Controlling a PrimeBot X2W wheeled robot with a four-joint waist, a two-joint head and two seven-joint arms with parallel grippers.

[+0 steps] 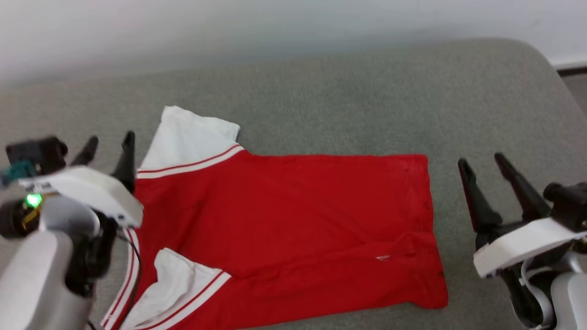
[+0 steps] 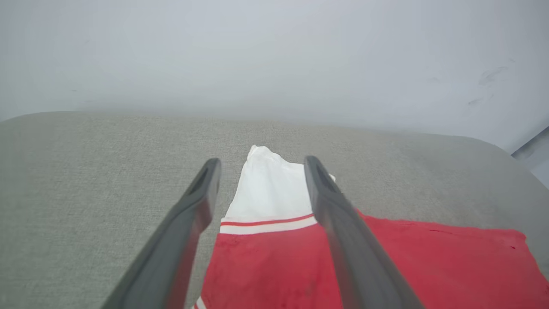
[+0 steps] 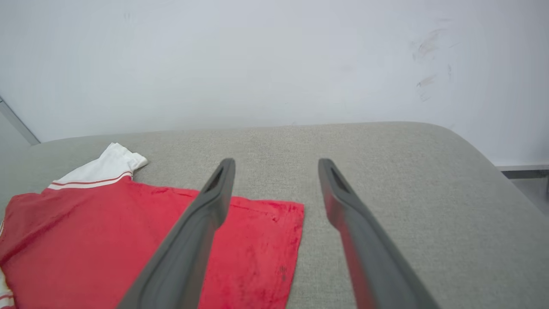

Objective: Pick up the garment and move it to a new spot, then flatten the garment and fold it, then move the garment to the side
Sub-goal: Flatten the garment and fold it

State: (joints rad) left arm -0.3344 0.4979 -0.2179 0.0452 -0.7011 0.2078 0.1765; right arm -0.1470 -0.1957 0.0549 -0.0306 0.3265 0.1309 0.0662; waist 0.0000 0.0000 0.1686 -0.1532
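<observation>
1. The left gripper [image 1: 112,137] sits at the left end of the garment. Its two dark fingers are spread apart with nothing pinched between them. In its wrist view they frame the far white sleeve [image 2: 268,193].
2. The garment [image 1: 284,215], red with stripe-trimmed white sleeves, lies spread on the grey cushion [image 1: 348,91]. The sleeves are toward the left and the hem toward the right. A long crease runs along its near part, and the near white sleeve [image 1: 172,275] lies at the front left.
3. The right gripper [image 1: 481,160] is just beside the hem, clear of the cloth, its jaws wide and empty.
</observation>
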